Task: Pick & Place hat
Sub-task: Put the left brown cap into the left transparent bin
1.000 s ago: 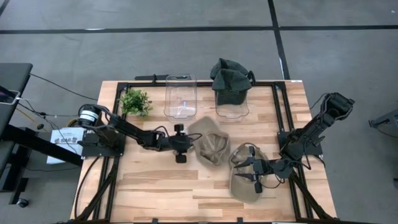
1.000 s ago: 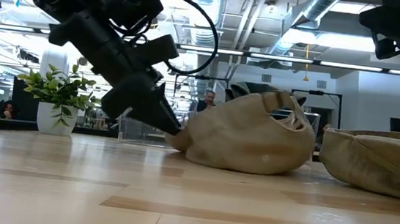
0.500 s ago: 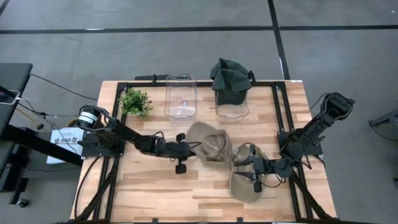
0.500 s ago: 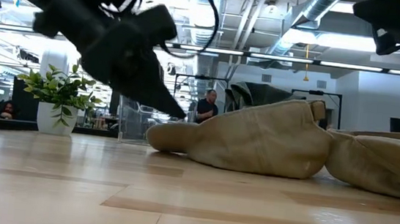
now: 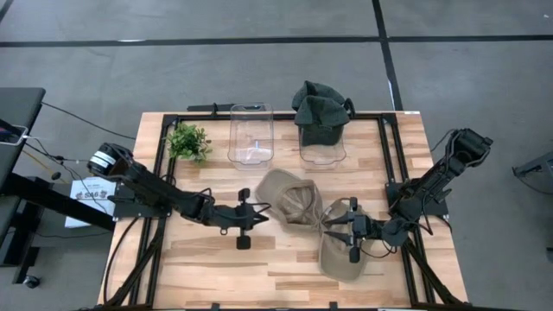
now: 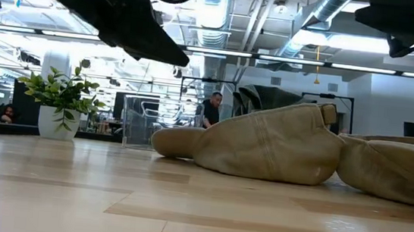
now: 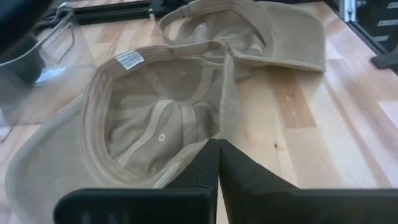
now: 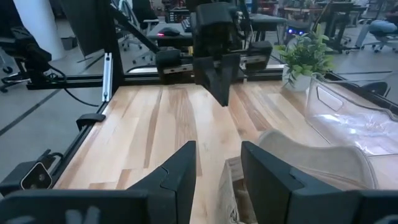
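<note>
Now the wooden bench (image 5: 216, 259) carries two tan hats side by side: one hat (image 5: 294, 201) lies upturned at centre, a second tan hat (image 5: 339, 257) touching it toward the right arm. Behind stand two clear bins (image 5: 251, 134), one topped with dark green hats (image 5: 320, 105), plus a small plant (image 5: 188, 141). Left end effector (image 5: 261, 214) sits clenched, empty, just beside the centre hat; right end effector (image 5: 328, 228) is released over the seam between them.
</note>
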Available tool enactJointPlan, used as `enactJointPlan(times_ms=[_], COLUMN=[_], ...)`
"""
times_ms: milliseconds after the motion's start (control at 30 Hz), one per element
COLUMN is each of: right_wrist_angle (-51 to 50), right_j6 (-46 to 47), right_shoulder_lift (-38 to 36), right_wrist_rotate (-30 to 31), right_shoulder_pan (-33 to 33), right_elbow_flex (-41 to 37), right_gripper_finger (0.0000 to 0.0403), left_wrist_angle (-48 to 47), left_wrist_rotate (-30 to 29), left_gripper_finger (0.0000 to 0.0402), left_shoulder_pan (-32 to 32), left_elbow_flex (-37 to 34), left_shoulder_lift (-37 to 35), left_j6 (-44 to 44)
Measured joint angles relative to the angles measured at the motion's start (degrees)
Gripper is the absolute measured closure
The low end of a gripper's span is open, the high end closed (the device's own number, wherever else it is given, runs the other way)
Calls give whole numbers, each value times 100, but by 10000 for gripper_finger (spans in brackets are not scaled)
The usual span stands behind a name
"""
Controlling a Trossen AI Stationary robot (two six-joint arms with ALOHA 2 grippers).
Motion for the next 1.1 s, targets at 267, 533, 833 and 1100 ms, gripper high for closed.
enactJointPlan(times_ms=[267,533,833,1100], right_wrist_angle=[-22,-26,-35,-33], right_j6=[2,0,0,0], right_shoulder_lift=[-2,-1,0,-2], right_wrist_rotate=[-25,-103,-187,-187], right_shoulder_pan=[0,11,4,4], right_elbow_flex=[0,0,0,0], right_gripper_finger=[285,285,285,285], left_wrist_angle=[-42,-59,-55,-144], left_wrist_rotate=[455,581,11,361], left_gripper_finger=[347,304,286,286], left_shoulder_pan=[576,677,677,727], left_elbow_flex=[0,0,-2,-2], left_shoulder_lift=[332,757,872,872], left_j6=[-51,988,1545,1569])
